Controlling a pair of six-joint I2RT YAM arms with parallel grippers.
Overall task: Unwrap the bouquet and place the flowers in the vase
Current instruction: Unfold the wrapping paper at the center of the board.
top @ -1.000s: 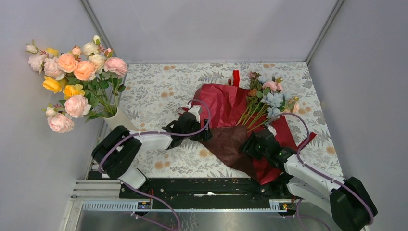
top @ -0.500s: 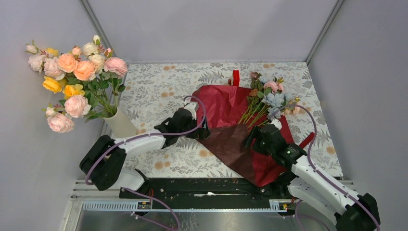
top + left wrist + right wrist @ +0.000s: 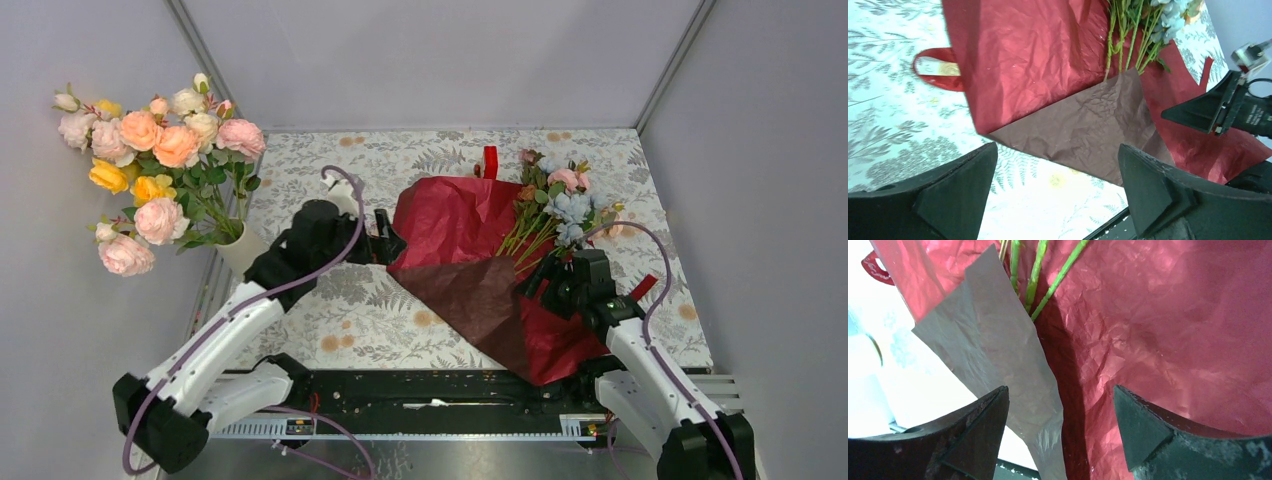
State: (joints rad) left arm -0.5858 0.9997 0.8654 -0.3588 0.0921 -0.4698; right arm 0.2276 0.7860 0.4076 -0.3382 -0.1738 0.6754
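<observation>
Both arms have drawn away from the folded middle of the paper, and both sets of jaws have spread since a second ago. The left gripper (image 3: 390,243) has backed toward the left edge of the table (image 3: 330,180). It now stands wide and empty just beside the left edge of the dark red wrapping paper (image 3: 455,215). The left arm reaches in a long slant from the near left corner. In its wrist view the left gripper (image 3: 1057,147) frames the brown flap (image 3: 1083,135), with bare patterned table beneath the fingers. The right gripper (image 3: 548,275) has shifted toward the right edge and stands open, holding nothing, with its forearm rising steeply from the near right corner. Its wrist view shows the right gripper (image 3: 1060,388) over crinkled red paper, with the green stems (image 3: 1035,275) ahead of it. The flowers (image 3: 560,205) lie loose on the opened sheet, blooms toward the far right corner and stems pointing to the middle. The sheet's near corner reaches the table's near edge. A red ribbon (image 3: 490,160) stands at its far edge. Open table lies along the far edge and in the near left quarter. The vase (image 3: 248,250) sits at the left edge, holding the rose bunch (image 3: 160,150).
</observation>
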